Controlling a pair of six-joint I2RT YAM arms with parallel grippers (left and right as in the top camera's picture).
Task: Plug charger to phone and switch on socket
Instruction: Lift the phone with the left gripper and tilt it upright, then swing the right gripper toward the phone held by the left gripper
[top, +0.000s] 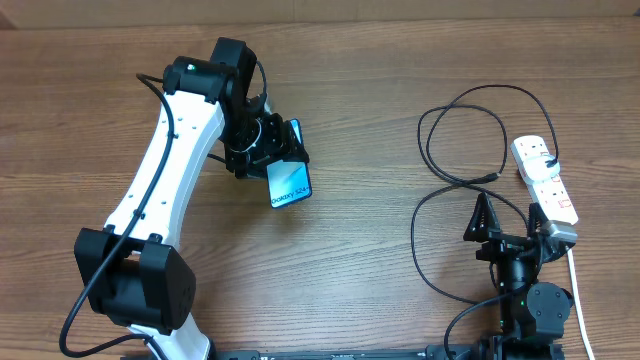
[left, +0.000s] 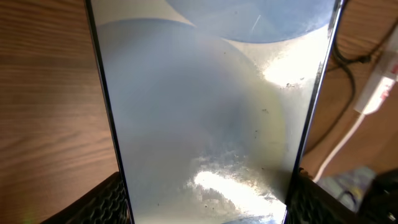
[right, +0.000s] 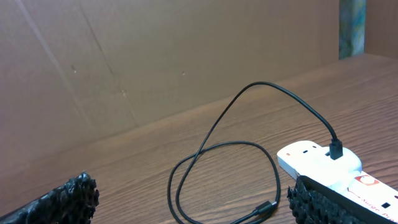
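Note:
My left gripper (top: 262, 150) is shut on the phone (top: 290, 184), which is tilted with its light blue screen facing up. In the left wrist view the phone (left: 205, 106) fills the frame between the two fingers (left: 205, 208). The black charger cable (top: 470, 120) lies in loose loops right of centre, with its plug tip (top: 496, 176) free on the table. It is plugged into the white socket strip (top: 545, 175). My right gripper (top: 510, 228) is open and empty just in front of the tip (right: 268, 206) and the strip (right: 314, 158).
The strip's white cord (top: 577, 300) runs toward the front right edge, beside the right arm's base. The strip and cord also show at the right of the left wrist view (left: 373, 93). A brown cardboard wall (right: 155, 56) stands behind the table.

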